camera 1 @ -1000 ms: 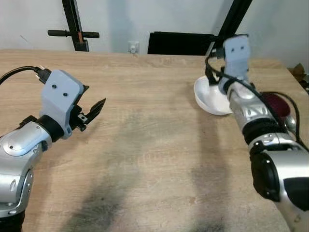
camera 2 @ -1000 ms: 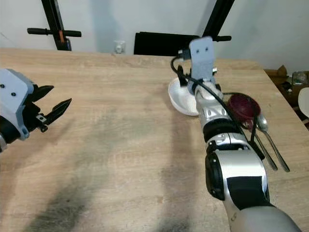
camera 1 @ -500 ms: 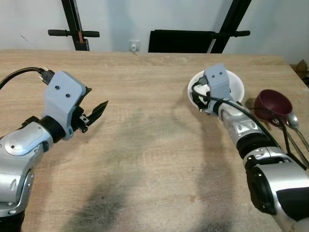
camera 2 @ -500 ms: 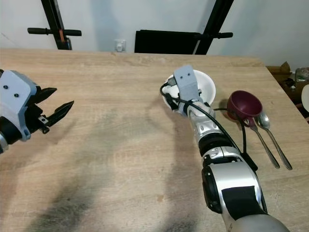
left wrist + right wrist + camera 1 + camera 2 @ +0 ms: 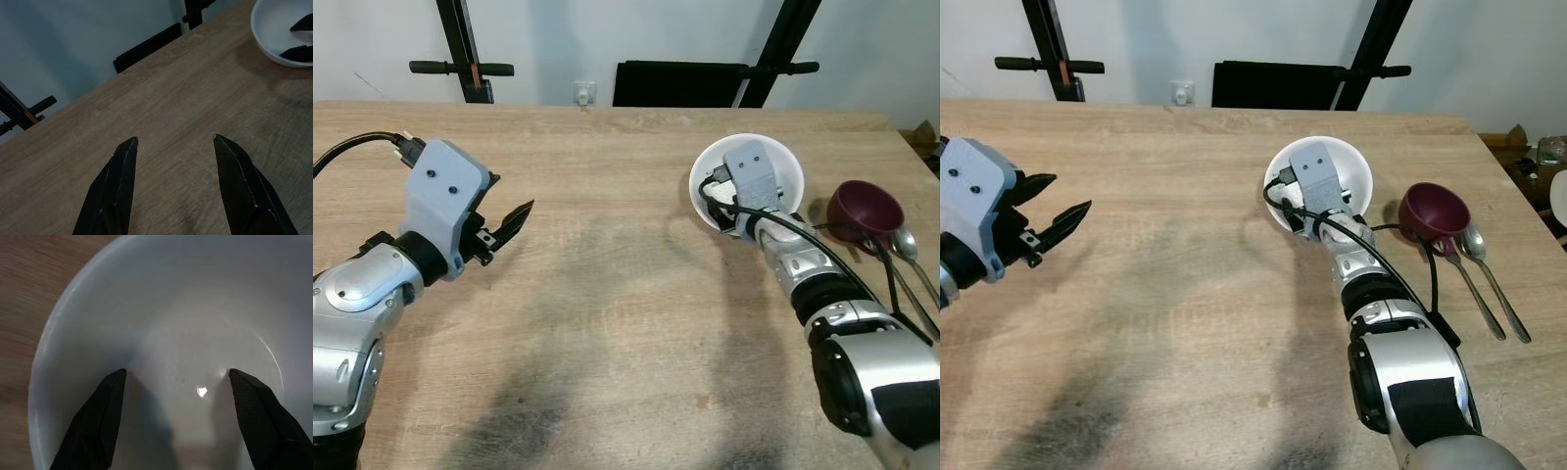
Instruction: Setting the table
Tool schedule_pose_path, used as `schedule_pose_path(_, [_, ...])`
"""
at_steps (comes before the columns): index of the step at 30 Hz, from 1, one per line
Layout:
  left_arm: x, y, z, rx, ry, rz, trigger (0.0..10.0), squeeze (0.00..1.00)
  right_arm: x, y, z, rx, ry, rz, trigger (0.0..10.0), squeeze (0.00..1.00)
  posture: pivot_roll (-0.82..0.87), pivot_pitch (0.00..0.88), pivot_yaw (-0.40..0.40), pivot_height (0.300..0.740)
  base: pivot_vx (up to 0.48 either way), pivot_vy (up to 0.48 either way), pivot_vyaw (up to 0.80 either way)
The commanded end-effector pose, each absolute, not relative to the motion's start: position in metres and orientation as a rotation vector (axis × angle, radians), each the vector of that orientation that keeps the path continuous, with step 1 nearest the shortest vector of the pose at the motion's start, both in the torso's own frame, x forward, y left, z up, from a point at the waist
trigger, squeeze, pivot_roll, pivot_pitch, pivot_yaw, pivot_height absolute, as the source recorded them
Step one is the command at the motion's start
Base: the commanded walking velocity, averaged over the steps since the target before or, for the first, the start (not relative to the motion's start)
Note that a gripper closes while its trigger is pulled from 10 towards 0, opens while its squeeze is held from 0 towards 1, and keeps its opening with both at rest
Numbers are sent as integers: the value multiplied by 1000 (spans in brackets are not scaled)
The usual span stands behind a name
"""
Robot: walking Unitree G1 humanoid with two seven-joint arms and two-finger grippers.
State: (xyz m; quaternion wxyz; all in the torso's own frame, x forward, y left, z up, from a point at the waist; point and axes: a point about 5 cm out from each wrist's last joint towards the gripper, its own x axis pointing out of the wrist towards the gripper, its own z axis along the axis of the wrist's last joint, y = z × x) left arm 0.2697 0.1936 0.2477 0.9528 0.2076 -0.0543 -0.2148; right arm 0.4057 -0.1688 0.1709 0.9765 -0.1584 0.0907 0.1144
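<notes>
Head views: we see the white bowl [image 5: 1347, 176] on the far right part of the wooden table [image 5: 607, 294], beside a maroon cup [image 5: 1435, 211] and a fork and a spoon; the right pincer [image 5: 1304, 217] reaches into the bowl, while the left pincer [image 5: 504, 227] hangs above bare wood, well apart. Left wrist view: its fingers [image 5: 117, 186] are spread over the tabletop. Right wrist view: the fingers [image 5: 98, 416] are spread inside the bowl's basin, pinching nothing.

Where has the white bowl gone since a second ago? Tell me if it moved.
Yes. The white bowl shifted toward the table's middle, away from the maroon bowl.
</notes>
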Motion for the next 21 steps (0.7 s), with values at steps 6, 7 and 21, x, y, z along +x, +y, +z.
schedule_pose_path(6, [269, 196, 245, 426, -85, -431, 10000, 0, 389, -119, 137, -239, 274, 585, 10000, 0, 69, 107, -1, 740, 0, 0, 0])
schedule_pose_path(7, [269, 196, 245, 426, -85, -431, 10000, 0, 389, -119, 137, -239, 274, 585, 10000, 0, 69, 107, -1, 740, 0, 0, 0])
schedule_pose_path(21, [273, 213, 253, 425, -58, -452, 10000, 0, 314, -90, 127, -397, 232, 1135, 10000, 0, 50, 109, -3, 740, 0, 0, 0])
